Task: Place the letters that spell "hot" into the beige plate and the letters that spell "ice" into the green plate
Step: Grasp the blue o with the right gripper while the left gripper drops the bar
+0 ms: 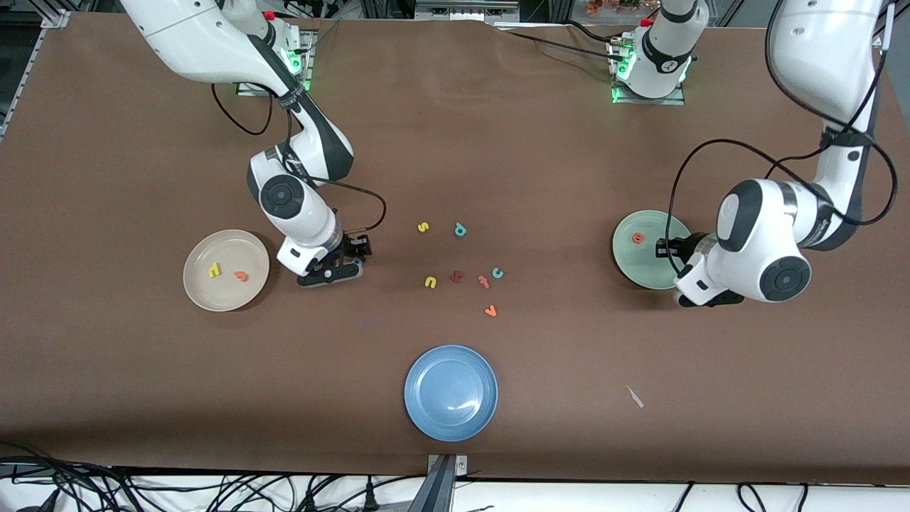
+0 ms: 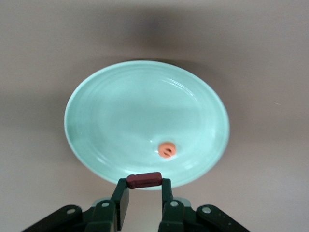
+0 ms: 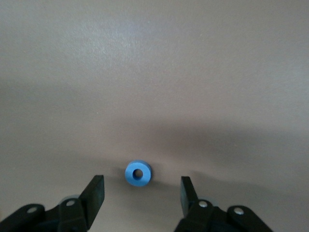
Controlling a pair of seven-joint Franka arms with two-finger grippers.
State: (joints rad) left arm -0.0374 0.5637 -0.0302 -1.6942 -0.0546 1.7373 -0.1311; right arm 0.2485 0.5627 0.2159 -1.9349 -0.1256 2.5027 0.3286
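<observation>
My left gripper (image 2: pixel 144 186) is shut on the dark red "i" (image 2: pixel 144 180) and hangs over the rim of the green plate (image 2: pixel 130 111). An orange "e" (image 2: pixel 167 149) lies in that plate (image 1: pixel 633 264). The left gripper (image 1: pixel 665 249) is mostly hidden by its arm in the front view. My right gripper (image 3: pixel 140 189) is open and low over the table beside the beige plate (image 1: pixel 213 296). The blue ring "o" (image 3: pixel 138 173) lies flat just ahead of its fingertips. The yellow "h" (image 1: pixel 215 270) and orange "t" (image 1: pixel 242 276) lie in the beige plate. The teal "c" (image 1: pixel 498 272) is mid-table.
Other loose letters lie mid-table: a yellow "s" (image 1: pixel 423 227), a teal "p" (image 1: pixel 460 230), a yellow "u" (image 1: pixel 430 282), two reddish ones beside the "c", and an orange "v" (image 1: pixel 490 310). A blue plate (image 1: pixel 451 419) sits nearest the front camera.
</observation>
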